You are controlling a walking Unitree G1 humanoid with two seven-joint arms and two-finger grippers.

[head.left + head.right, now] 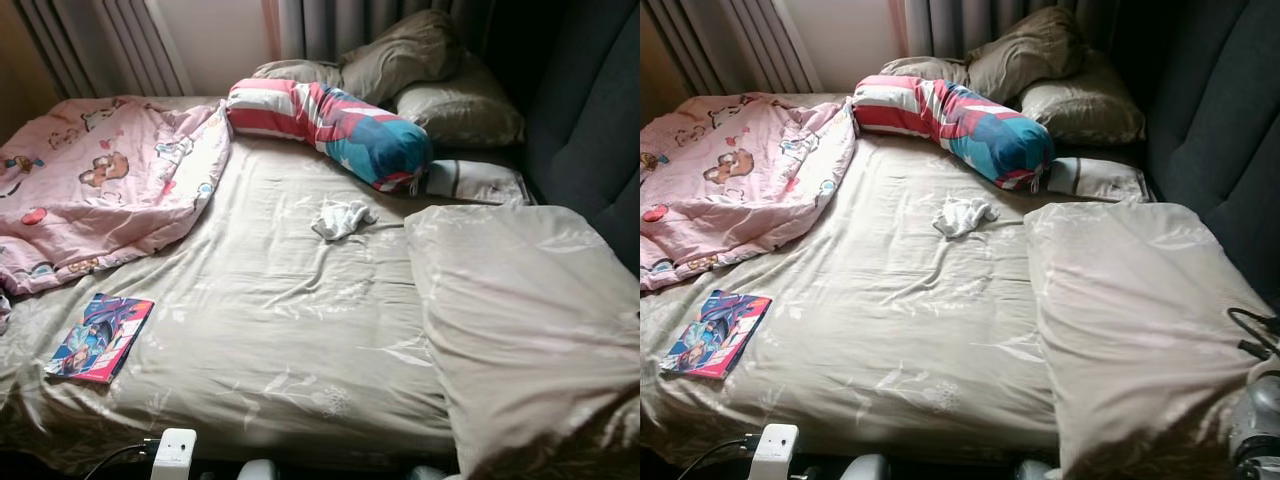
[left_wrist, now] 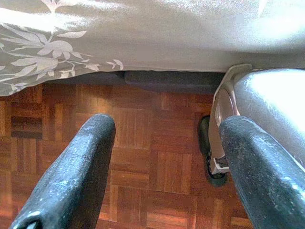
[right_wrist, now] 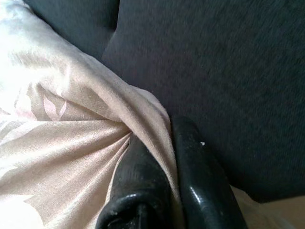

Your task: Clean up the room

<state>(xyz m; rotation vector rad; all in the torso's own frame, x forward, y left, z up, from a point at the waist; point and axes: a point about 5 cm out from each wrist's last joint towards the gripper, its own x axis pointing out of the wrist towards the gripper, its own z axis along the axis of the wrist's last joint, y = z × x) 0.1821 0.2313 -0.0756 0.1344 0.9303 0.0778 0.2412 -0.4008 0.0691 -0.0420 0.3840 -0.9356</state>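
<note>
Bedroom: bed [image 1: 270,330] has beige pillow lying flat on its right side. Right gripper [image 3: 167,191] jaws clenched on pillow's cover edge (likely to straighten it). Left gripper [image 2: 162,167] jaws released, idle above parquet floor [image 2: 143,157]. Book [image 1: 100,338], sock [image 1: 342,218] loose on bed.

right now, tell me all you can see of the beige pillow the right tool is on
The beige pillow has a cover of thin, slightly shiny fabric with a pale leaf print. It lies flat over the right side of the bed, beside the dark padded headboard, its near corner hanging off the edge. The right tool is shut on a gathered fold of its edge, creases fanning out from the pinch.
</note>
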